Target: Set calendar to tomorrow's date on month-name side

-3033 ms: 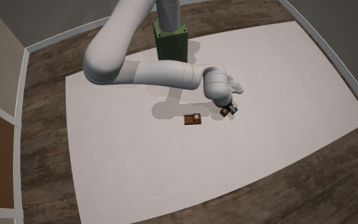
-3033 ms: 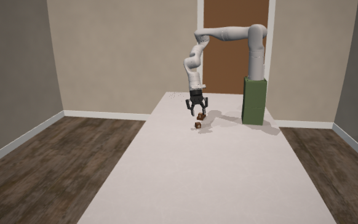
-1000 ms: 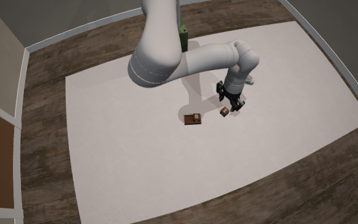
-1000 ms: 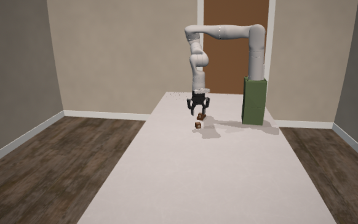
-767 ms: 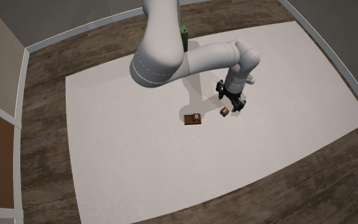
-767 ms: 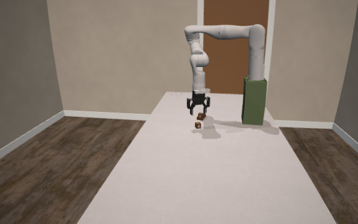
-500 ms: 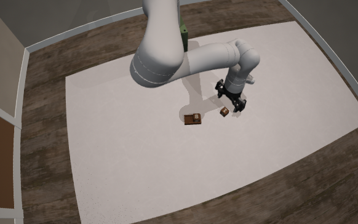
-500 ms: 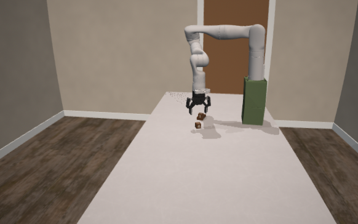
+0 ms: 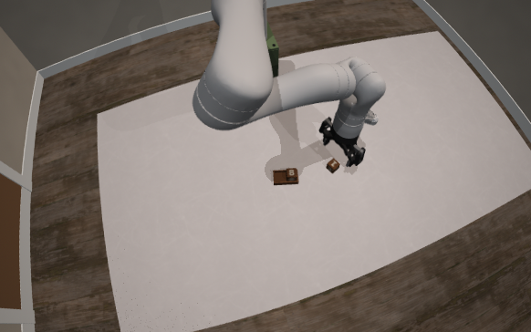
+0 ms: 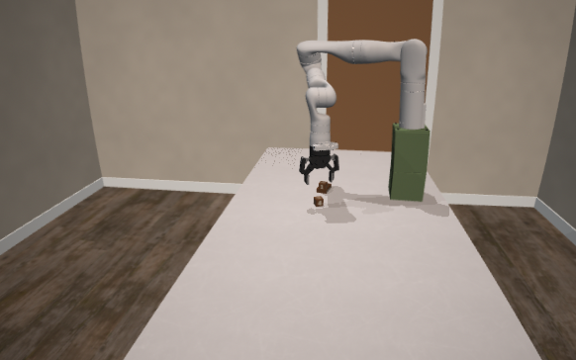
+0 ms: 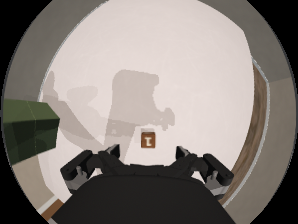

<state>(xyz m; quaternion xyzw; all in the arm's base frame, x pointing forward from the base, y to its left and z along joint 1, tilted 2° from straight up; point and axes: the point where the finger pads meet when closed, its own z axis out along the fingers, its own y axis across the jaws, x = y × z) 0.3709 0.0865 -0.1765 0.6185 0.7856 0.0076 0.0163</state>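
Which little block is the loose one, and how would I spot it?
Start at the green pedestal and follow the white arm down to its open black pincer. Beside it a small brown cube sits alone on the pale table. Unlike the other cube, it stands outside the brown tray.
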